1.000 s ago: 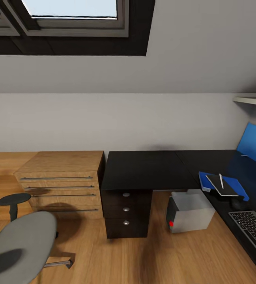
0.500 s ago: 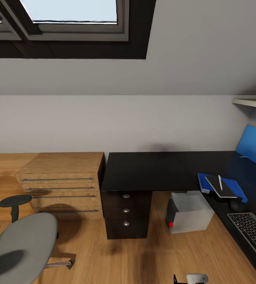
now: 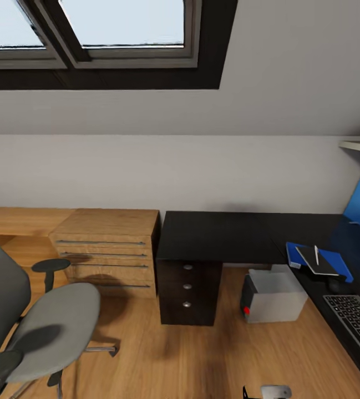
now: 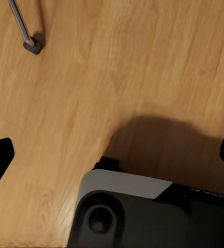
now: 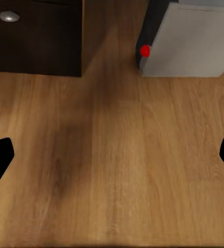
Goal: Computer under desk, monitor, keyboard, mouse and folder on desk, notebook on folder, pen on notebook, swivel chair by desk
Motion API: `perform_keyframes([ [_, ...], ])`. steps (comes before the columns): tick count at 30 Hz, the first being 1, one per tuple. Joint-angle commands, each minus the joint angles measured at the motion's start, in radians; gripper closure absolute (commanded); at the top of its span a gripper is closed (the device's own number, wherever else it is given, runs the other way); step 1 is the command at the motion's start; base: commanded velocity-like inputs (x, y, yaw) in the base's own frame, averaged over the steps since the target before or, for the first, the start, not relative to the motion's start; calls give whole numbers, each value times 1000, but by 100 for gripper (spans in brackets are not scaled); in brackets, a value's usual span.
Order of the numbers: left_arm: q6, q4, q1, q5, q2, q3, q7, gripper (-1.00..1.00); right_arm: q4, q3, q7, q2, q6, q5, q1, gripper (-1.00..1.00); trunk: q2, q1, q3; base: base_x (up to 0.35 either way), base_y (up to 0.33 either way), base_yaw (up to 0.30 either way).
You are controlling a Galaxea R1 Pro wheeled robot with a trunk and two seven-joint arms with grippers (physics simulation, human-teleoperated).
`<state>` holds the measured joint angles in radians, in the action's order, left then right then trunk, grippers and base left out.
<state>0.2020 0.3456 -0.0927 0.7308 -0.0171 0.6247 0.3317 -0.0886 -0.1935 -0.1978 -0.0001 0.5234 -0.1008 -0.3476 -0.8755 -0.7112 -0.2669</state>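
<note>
From the head camera I see the folder already on the black worktop, the notebook on it and the pen on top, with the mouse and keyboard just beside; the computer sits under the worktop. The swivel chair stands well apart, so moving it looks like what's left. In the left wrist camera, my left claw hangs with its tips wide apart over bare floor near a chair caster. In the right wrist camera, my right claw is likewise spread, empty, facing the computer.
</note>
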Motion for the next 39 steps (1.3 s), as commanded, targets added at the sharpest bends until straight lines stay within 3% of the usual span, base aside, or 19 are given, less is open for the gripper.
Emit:
perform_keyframes([
  [1, 3, 1, -1, 9, 0, 9, 6, -100, 1, -9, -3, 0, 4, -9, -1, -100, 6, 4, 2, -136, 0, 244],
  [6, 4, 1, -1, 9, 0, 9, 6, -100, 29, -11, -2, 0, 4, -1, -1, -100, 41, 23, 15, -52, 0, 246],
  [11, 4, 1, -1, 9, 0, 9, 6, -100, 43, -10, -5, 13, 11, 47, -1, -100, 76, 43, 27, -7, 0, 248],
  [28, 28, 0, -1, 9, -1, 9, 6, -100, 93, -8, -12, 15, 223, 58, -1, -100, 195, 108, 66, 0, 0, 246],
  [29, 73, -3, -1, 8, 1, 9, 5, -100, 108, -5, -13, 13, 339, 57, 5, -100, 202, 112, 68, 0, 0, 226],
  [32, 81, -3, -1, 7, 1, 9, 4, -100, 109, -5, -16, 12, 405, 56, 20, -100, 223, 123, 75, 0, 0, 223],
  [33, 87, -3, -1, 6, 2, 9, 5, -100, 110, -5, -24, 12, 474, 55, 40, -100, 230, 127, 77, 0, 0, 212],
  [35, 117, -3, -1, 5, 3, 9, 5, -100, 110, -5, -41, 13, 518, 55, 54, -100, 244, 135, 81, 0, 0, 201],
  [36, 225, -5, -1, 4, 4, 10, 6, -100, 110, -6, -58, 14, 524, 55, 60, -100, 251, 138, 83, 0, 0, 196],
  [37, 261, -7, -1, 4, 4, 10, 6, -100, 109, -5, -61, 14, 524, 55, 61, -100, 258, 142, 85, 0, 0, 196],
  [39, 406, -26, -1, 5, 7, 12, 6, -100, 108, -5, -72, 14, 524, 55, 62, -100, 272, 150, 89, 0, 0, 194],
])
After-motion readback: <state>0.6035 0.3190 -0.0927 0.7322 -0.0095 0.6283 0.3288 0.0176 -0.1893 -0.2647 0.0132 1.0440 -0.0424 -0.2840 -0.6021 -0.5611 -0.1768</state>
